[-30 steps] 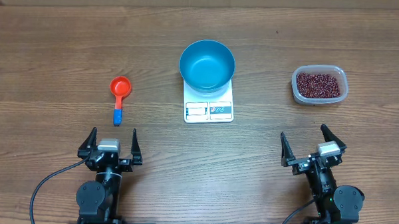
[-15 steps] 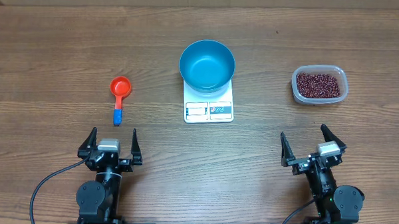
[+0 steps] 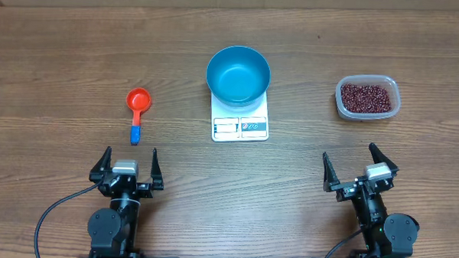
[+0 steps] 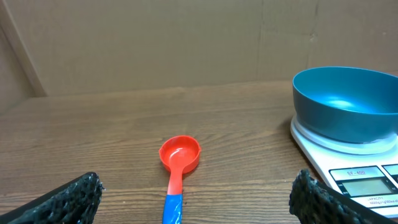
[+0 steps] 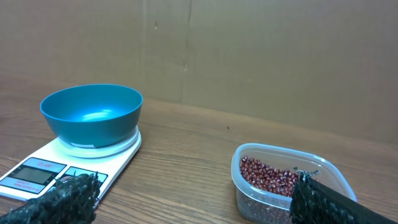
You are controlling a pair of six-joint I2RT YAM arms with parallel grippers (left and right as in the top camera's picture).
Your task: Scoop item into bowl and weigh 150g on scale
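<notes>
Scale (image 3: 240, 122), display end nearside, left end effector (image 3: 130, 152) released, right end effector (image 3: 349, 152) released

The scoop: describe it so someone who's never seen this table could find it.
Start at the blue bowl on the white scale, mid-table. Left of it, alone on the wood, lies the scoop. It is the only bright red thing, with a blue-ended handle.

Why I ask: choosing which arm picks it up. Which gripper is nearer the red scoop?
Left. The left gripper sits just on the near side of the red scoop, almost in line; the right gripper is far across, past the scale.
</notes>
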